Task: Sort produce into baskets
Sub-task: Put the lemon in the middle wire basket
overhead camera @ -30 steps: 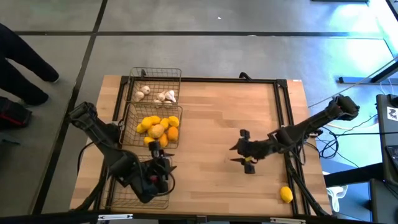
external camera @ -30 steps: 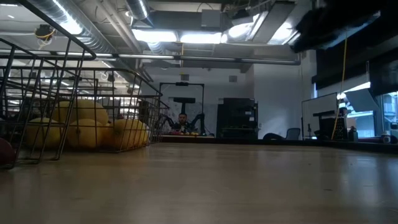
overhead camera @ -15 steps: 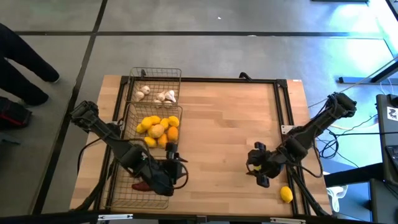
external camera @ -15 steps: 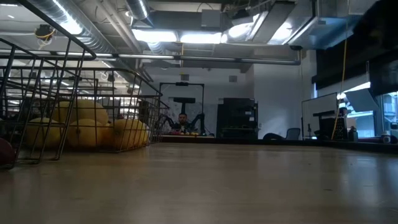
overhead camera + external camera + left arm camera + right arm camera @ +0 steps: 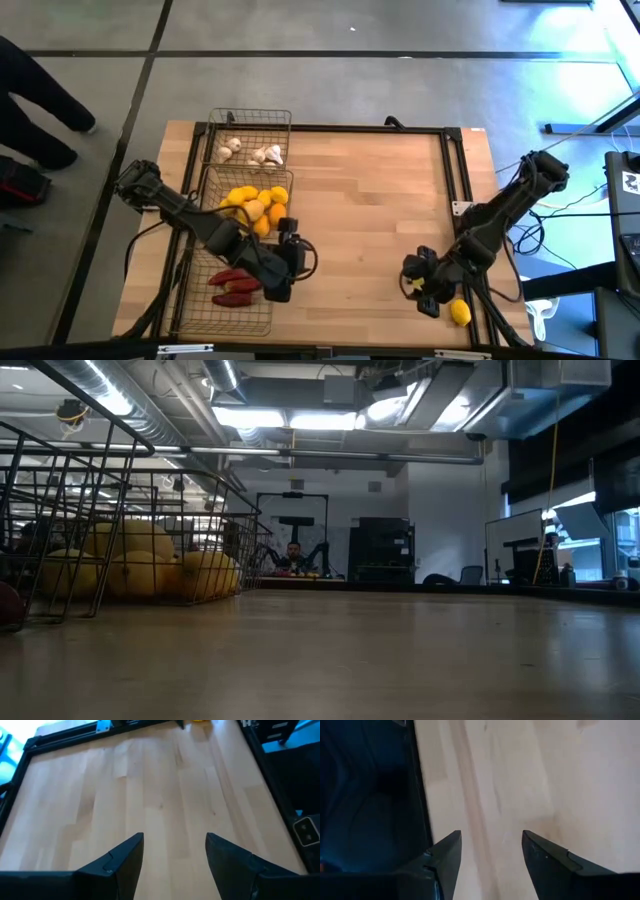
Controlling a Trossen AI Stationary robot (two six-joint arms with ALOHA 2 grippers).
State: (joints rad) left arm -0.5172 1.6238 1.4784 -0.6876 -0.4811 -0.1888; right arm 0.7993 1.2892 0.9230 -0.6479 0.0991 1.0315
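Left gripper empty, jaws apart, beside the near basket holding chilies, right gripper empty, jaws apart, near the lemon by the desk's right edge

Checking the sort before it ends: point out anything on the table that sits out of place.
One lemon lies loose on the bare table near its front right corner, outside every basket, while the other lemons sit in the middle basket. The right gripper, open and empty, hovers right beside it. Nothing else looks spilled or askew.
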